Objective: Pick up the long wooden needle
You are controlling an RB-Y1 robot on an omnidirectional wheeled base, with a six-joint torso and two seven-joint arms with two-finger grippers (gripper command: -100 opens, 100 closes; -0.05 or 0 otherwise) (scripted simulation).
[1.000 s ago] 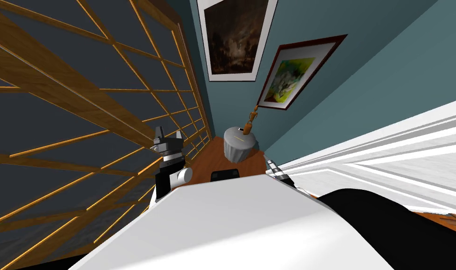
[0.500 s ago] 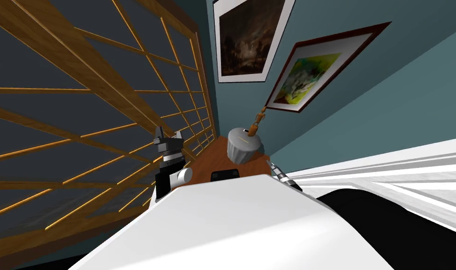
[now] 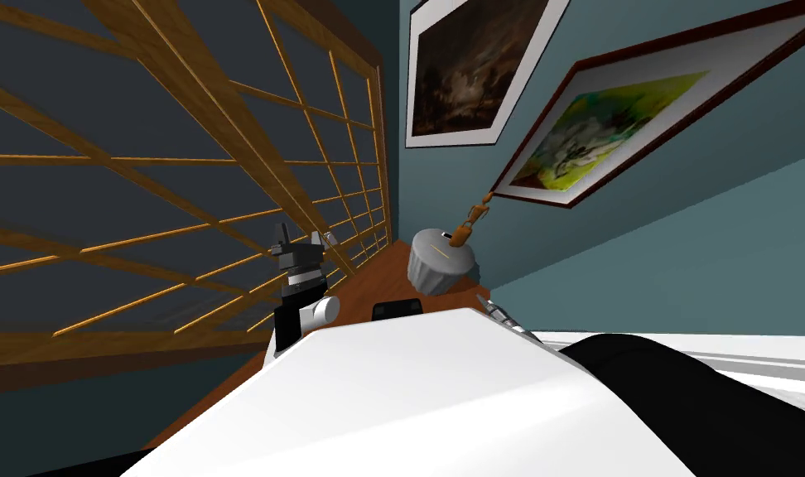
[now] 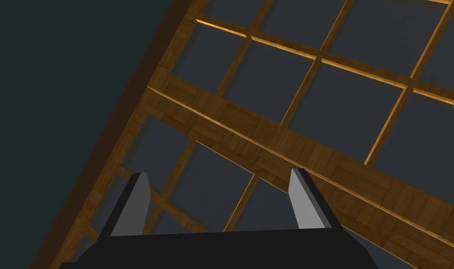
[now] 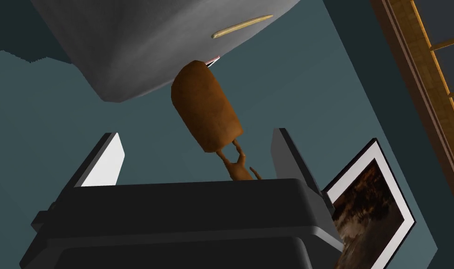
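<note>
Grey ribbed pot [image 3: 432, 269] sits on the brown wooden floor [image 3: 363, 286], with a brown carved piece [image 3: 469, 225] sticking up from its top. The teal wall [image 3: 691, 248] behind has two paintings, a dark one [image 3: 475, 66] and a green-yellow one [image 3: 620, 145]. A wooden lattice window [image 3: 227, 137] runs alongside.

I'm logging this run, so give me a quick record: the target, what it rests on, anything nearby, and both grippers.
target: thin yellow needle
rests on: flat top of grey container
nearby: brown rounded piece beside the container's rim
left gripper: fingers open, raised
right gripper: fingers open, short of the container
</note>
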